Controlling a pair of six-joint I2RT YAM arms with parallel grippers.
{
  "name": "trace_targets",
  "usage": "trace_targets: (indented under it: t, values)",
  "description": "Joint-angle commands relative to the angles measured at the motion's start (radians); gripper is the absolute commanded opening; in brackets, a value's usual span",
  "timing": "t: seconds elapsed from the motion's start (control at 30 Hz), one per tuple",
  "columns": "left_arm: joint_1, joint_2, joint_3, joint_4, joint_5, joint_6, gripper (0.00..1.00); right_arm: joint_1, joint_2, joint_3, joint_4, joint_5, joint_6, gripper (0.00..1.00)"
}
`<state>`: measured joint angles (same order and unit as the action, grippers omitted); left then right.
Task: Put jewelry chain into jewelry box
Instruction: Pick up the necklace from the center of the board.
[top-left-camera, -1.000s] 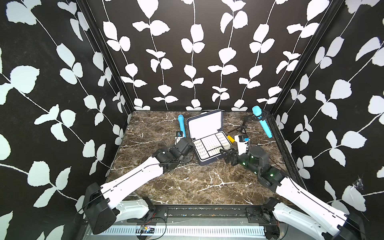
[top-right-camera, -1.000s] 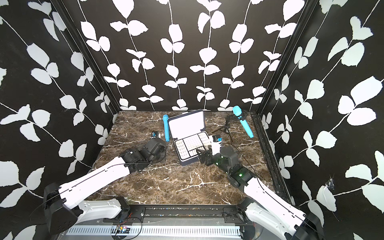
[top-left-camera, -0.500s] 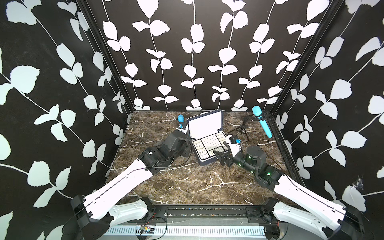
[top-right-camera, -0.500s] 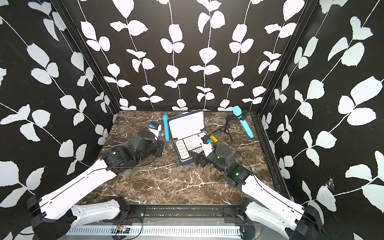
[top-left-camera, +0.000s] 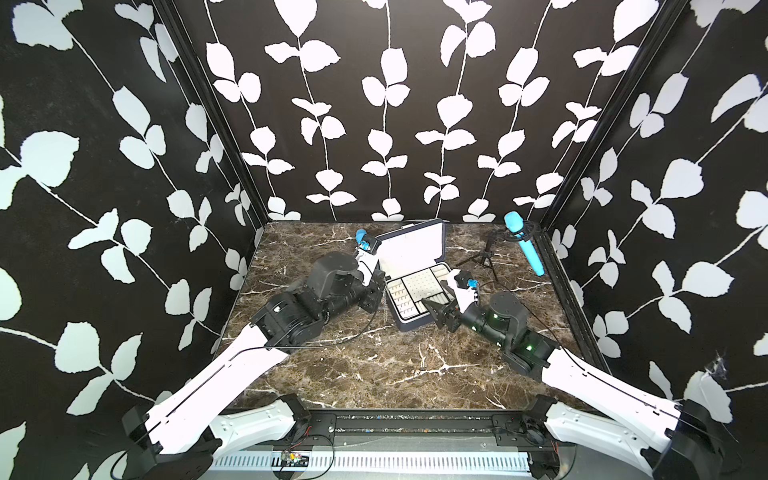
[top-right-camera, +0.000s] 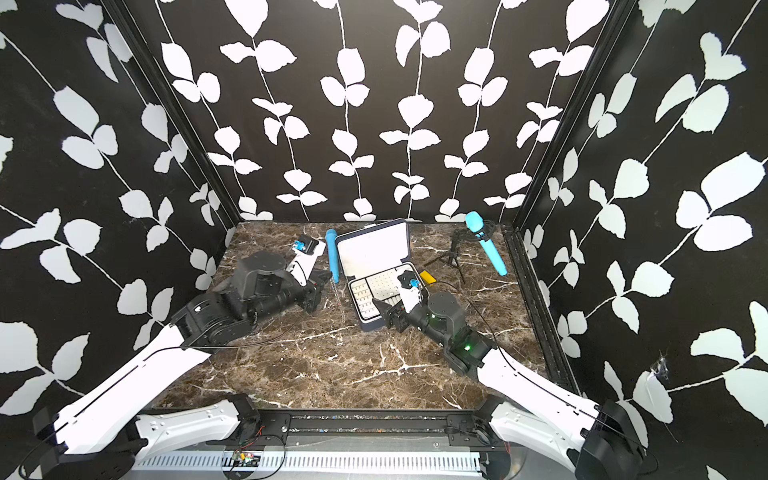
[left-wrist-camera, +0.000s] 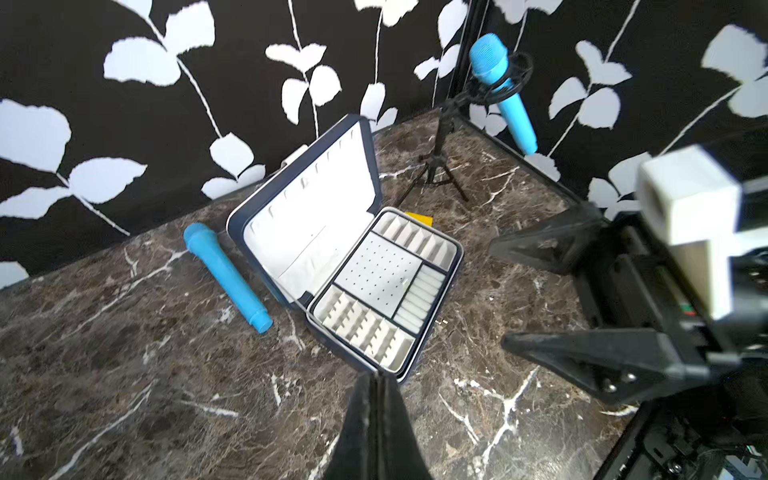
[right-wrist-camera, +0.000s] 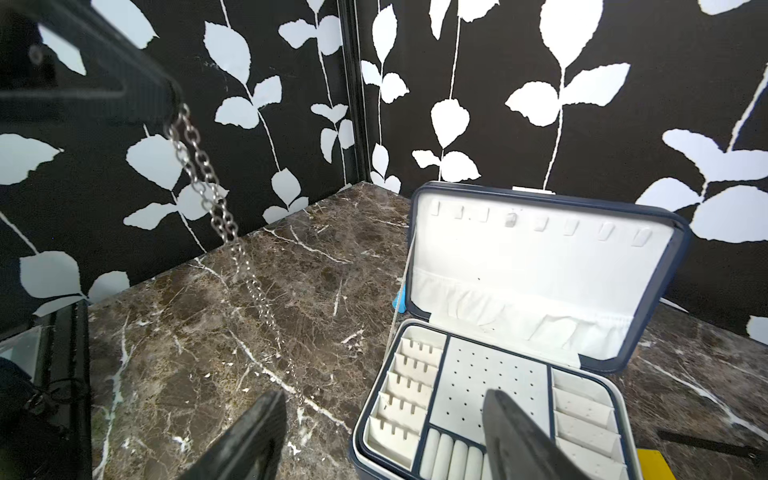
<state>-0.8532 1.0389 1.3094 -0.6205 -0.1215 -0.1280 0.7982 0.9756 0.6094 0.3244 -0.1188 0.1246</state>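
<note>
The jewelry box (top-left-camera: 415, 249) (top-right-camera: 370, 249) stands open at the back middle of the table, its white tray (right-wrist-camera: 490, 374) bare. My left gripper (top-right-camera: 322, 286) (left-wrist-camera: 376, 376) is shut on the jewelry chain (top-right-camera: 340, 301) (right-wrist-camera: 208, 183). The silvery chain hangs down to the table just left of the box. The left wrist view hides it under the fingers. My right gripper (top-left-camera: 436, 305) (right-wrist-camera: 382, 409) is open at the middle of the box's front.
A blue microphone (top-right-camera: 332, 257) (left-wrist-camera: 224, 274) lies left of the box lid. Another blue microphone (top-left-camera: 521, 241) sits on a small black tripod at the back right. A small yellow block (top-right-camera: 427, 276) lies right of the box. Patterned walls close in three sides.
My right gripper has moved left along the box front to about its middle. My left arm has risen and swung with the chain, staying left of the box.
</note>
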Motion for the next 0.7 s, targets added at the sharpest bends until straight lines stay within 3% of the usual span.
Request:
trace_targets:
  t: [0.0, 0.33, 0.67]
  values:
    - [-0.004, -0.025, 0.041, 0.041, 0.059, 0.038, 0.00, 0.018, 0.029, -0.044, 0.152, -0.027, 0.037, 0.71]
    - [-0.004, -0.012, 0.096, 0.059, 0.109, 0.007, 0.00, 0.148, 0.180, -0.043, 0.334, -0.017, 0.028, 0.60]
    - [-0.004, -0.005, 0.140, 0.050, 0.115, 0.006, 0.00, 0.189, 0.281, 0.012, 0.388, 0.004, 0.005, 0.47]
